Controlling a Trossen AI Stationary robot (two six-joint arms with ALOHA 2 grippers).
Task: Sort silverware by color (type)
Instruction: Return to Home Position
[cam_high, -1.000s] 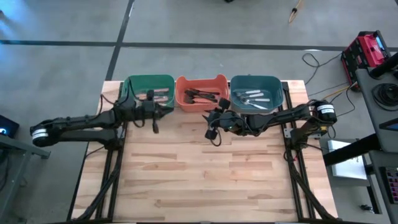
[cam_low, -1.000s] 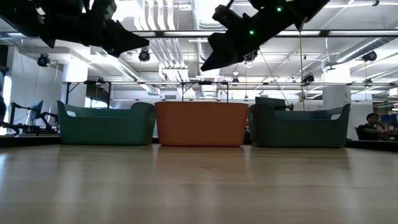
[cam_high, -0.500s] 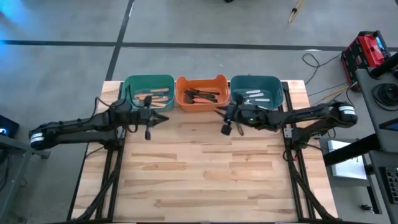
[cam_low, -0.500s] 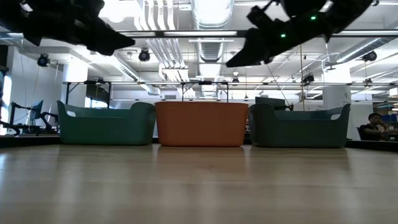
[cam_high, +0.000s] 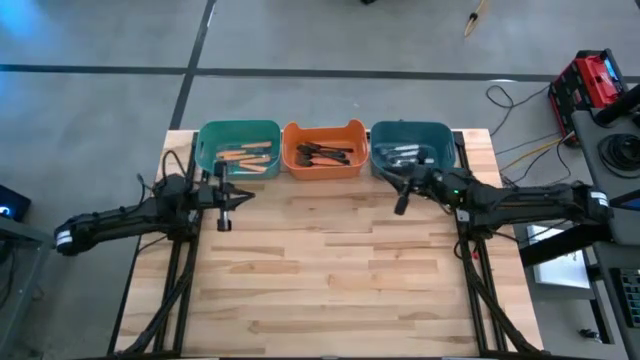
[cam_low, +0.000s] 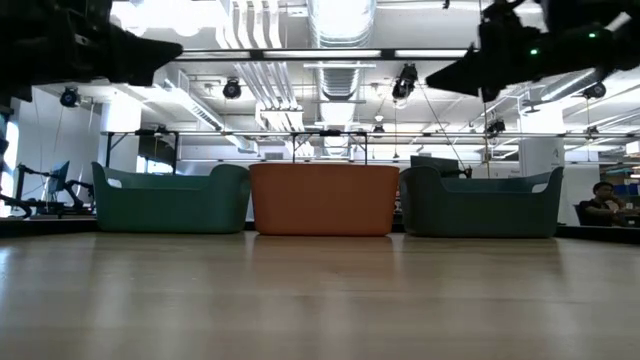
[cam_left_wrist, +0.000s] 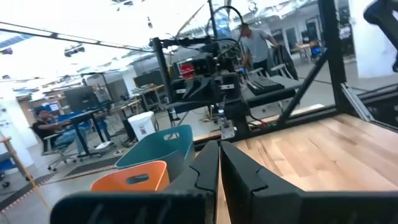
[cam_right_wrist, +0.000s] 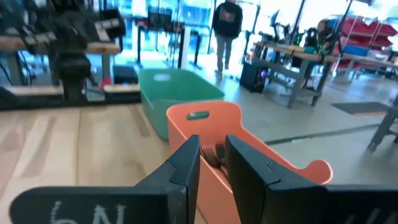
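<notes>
Three bins stand in a row at the table's far edge. The green bin (cam_high: 238, 148) holds orange-handled silverware (cam_high: 245, 156), the orange bin (cam_high: 323, 150) dark-handled silverware (cam_high: 322, 154), and the teal bin (cam_high: 412, 148) pale silverware (cam_high: 403, 154). My left gripper (cam_high: 238, 194) hovers in front of the green bin; its fingers (cam_left_wrist: 219, 168) are shut on nothing. My right gripper (cam_high: 386, 178) hovers just in front of the teal bin, pointing toward the orange bin (cam_right_wrist: 249, 162). It stands open by a narrow gap (cam_right_wrist: 214, 167) with nothing between the fingers.
The wooden tabletop (cam_high: 330, 270) spreads out in front of the bins. Both arms hang high above it in the low view, the left arm (cam_low: 100, 50) and the right arm (cam_low: 520, 55). People and workbenches show in the room beyond the table.
Both grippers have drawn back from the bins' middle. My left gripper has gone toward the table's left edge. My right gripper has gone farther, from in front of the orange bin toward the table's right edge.
</notes>
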